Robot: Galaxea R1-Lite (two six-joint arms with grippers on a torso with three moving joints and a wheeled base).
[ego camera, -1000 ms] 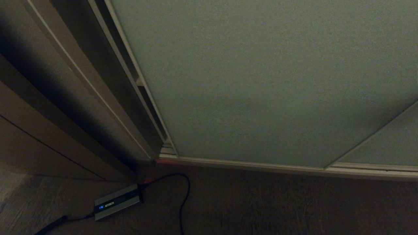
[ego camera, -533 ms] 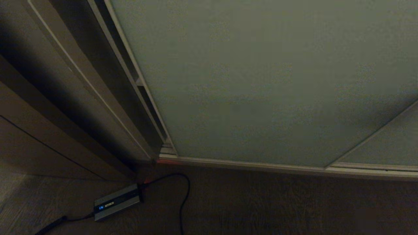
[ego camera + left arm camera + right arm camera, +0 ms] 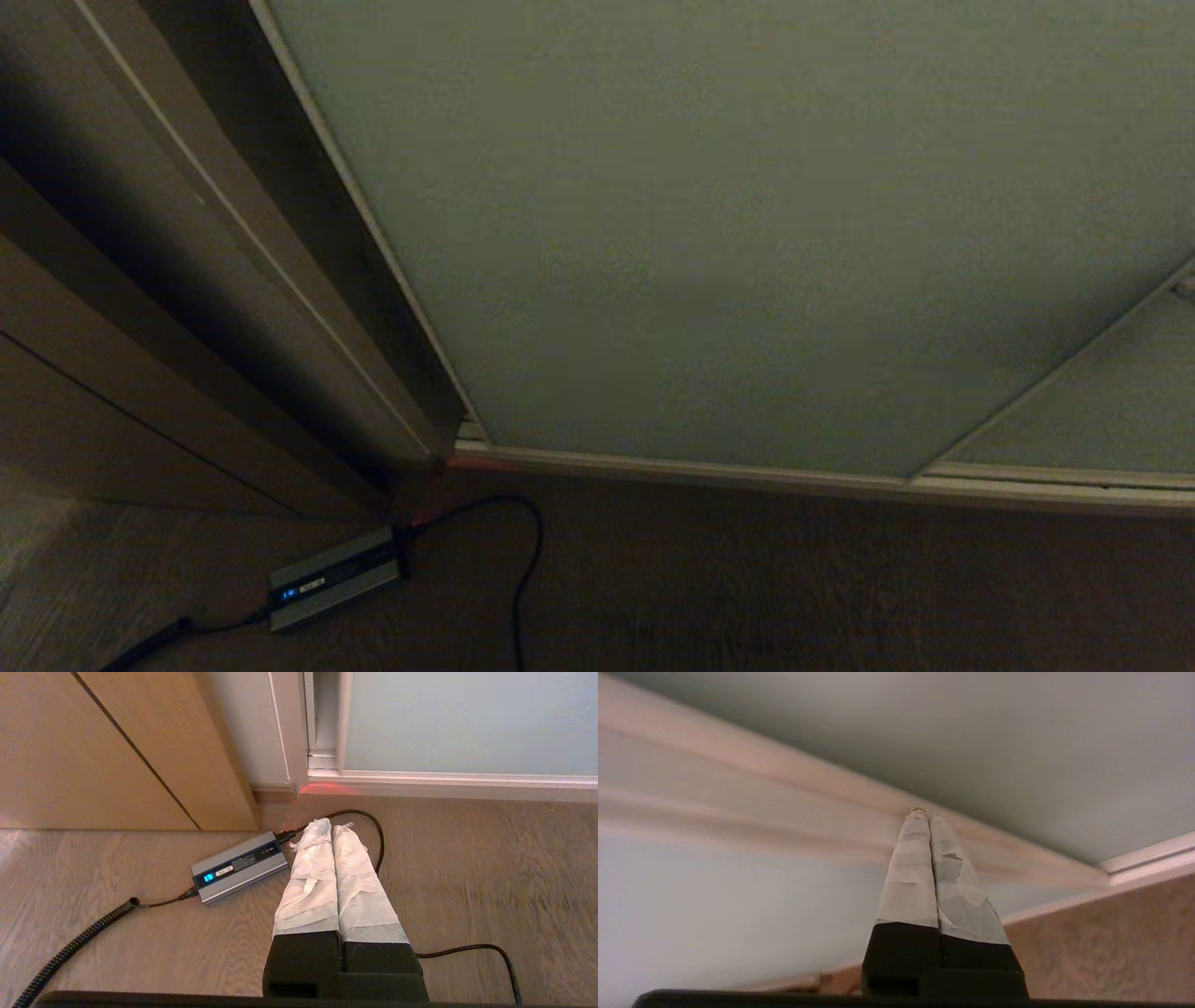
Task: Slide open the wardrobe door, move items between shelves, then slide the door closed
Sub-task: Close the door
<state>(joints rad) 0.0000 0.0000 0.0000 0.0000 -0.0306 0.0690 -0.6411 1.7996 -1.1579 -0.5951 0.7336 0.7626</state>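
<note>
The sliding wardrobe door [image 3: 747, 233], a pale grey-green panel in a thin light frame, fills most of the head view. Its left edge stands almost against the jamb. My right gripper [image 3: 927, 814] is shut, with nothing between its taped fingers [image 3: 913, 872]. Its tips sit at the light frame strip [image 3: 822, 784] along the door's edge. My left gripper [image 3: 332, 826] is parked low over the floor, shut and empty. The items and the shelves are hidden behind the door.
A brown wooden side panel [image 3: 140, 280] stands left of the wardrobe. A grey power adapter [image 3: 334, 579] with black cables [image 3: 527, 560] lies on the wood floor near the jamb, just beside the left gripper's tips. A second door panel [image 3: 1102, 411] shows at the lower right.
The door has slid to the left, and the dark gap at the jamb has all but closed. The left arm has not moved.
</note>
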